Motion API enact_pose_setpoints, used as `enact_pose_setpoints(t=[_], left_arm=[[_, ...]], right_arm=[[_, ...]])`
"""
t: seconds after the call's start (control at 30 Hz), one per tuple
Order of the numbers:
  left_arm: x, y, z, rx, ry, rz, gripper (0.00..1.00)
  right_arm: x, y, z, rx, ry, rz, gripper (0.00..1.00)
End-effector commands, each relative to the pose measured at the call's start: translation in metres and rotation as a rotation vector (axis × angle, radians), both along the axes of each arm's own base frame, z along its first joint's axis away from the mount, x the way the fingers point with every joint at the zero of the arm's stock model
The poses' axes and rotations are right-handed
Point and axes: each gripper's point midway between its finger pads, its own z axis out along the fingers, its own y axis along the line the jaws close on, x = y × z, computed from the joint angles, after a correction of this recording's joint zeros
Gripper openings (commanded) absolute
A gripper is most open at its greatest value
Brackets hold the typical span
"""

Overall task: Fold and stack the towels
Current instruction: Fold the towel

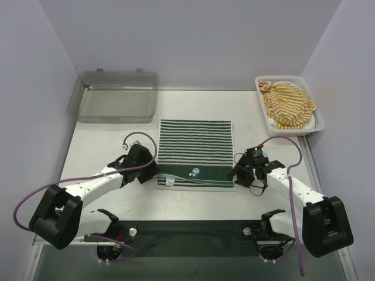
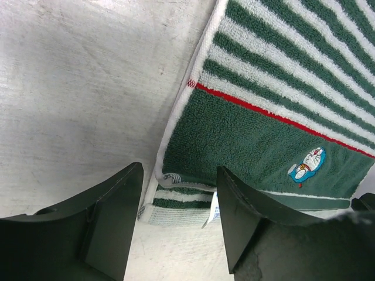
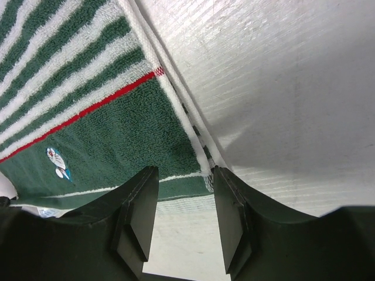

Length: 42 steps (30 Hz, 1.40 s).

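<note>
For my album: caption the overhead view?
The left gripper and right gripper at near corners of a green-striped towel; yellow-striped towel in the basket.

basket [image 1: 319, 122] bottom hidden beneath bunched yellow-striped towel [image 1: 287, 104]

The green striped towel [image 1: 196, 153] is looped terry cloth, matt and fuzzy. The worktop [image 1: 99, 146] is matt white with a faint rough grain; the tray [image 1: 117, 119] is glossy clear plastic, and the left gripper [image 2: 179, 170] matt dark plastic.

Green-striped towel [image 1: 195, 153] lies folded flat on table [image 1: 105, 140]; yellow-striped towel [image 1: 287, 104] crumpled in basket [image 1: 281, 78]
</note>
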Motion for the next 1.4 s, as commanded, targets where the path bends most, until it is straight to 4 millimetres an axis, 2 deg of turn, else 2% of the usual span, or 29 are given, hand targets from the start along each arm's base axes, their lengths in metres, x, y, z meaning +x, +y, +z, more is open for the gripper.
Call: enact_pose_setpoints(t=[0.0,0.27,0.57,0.93,1.1,1.17,1.37], left_arm=[[0.012,-0.008,0.007,-0.032,-0.044,0.007,0.63],[0.01,-0.009,0.003,-0.036,-0.029,-0.001,0.42],[-0.003,-0.006,0.0,-0.044,-0.022,-0.013,0.35],[-0.006,-0.006,-0.001,-0.034,-0.027,-0.045,0.34],[-0.005,-0.008,-0.001,-0.033,-0.029,-0.062,0.21],[-0.004,-0.008,0.0,-0.03,-0.031,-0.068,0.15],[-0.004,-0.009,0.001,-0.029,-0.035,-0.073,0.12]], right_arm=[[-0.004,-0.002,-0.004,-0.002,0.024,-0.014,0.42],[-0.005,-0.001,-0.005,0.003,0.031,-0.007,0.42],[-0.009,-0.001,-0.008,0.008,0.044,-0.005,0.41],[-0.015,-0.003,-0.014,-0.003,0.07,0.002,0.4],[-0.011,0.002,-0.007,0.018,0.052,0.016,0.35],[-0.009,0.004,-0.003,0.027,0.039,0.02,0.29],[-0.001,0.011,0.01,0.053,-0.002,0.038,0.28]])
